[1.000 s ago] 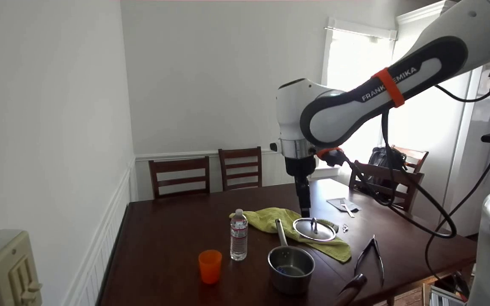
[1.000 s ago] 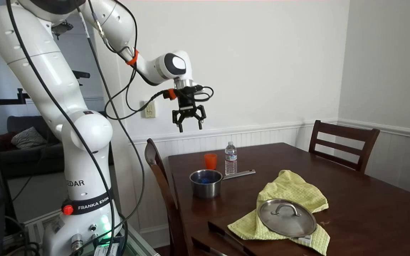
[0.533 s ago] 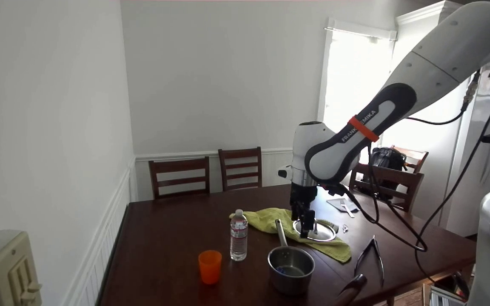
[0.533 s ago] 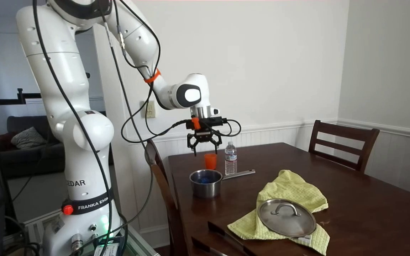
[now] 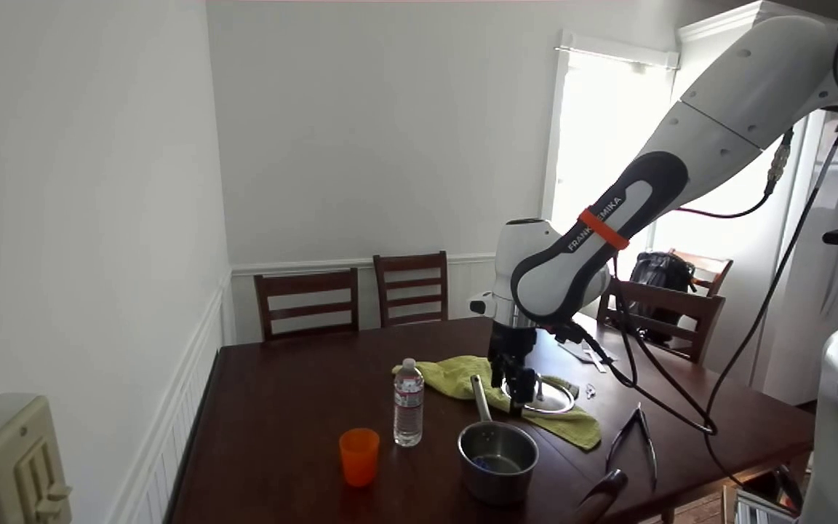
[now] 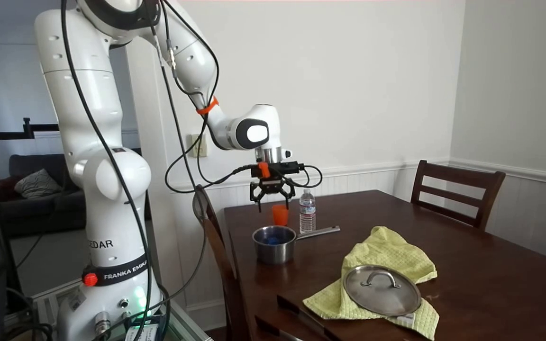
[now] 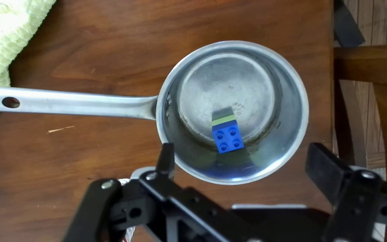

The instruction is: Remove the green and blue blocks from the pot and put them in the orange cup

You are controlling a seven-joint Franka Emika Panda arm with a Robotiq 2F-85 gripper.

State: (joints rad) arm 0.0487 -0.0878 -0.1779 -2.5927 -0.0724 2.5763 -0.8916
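below my black two-fingered gripper, whose jaws stand well apart above the round grey metal pot, a square blue studded plastic block sits on a green block, off-centre inside that pot. i've brought the gripper lower and closer to the pot than a second ago. near the pot are a smooth tapered orange cup and a nubbly yellow-green cloth

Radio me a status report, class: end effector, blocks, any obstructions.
End effector open, holding nothing. Blue block atop green block, both inside pot. Pot uncovered, lid on towel; no obstruction seen.
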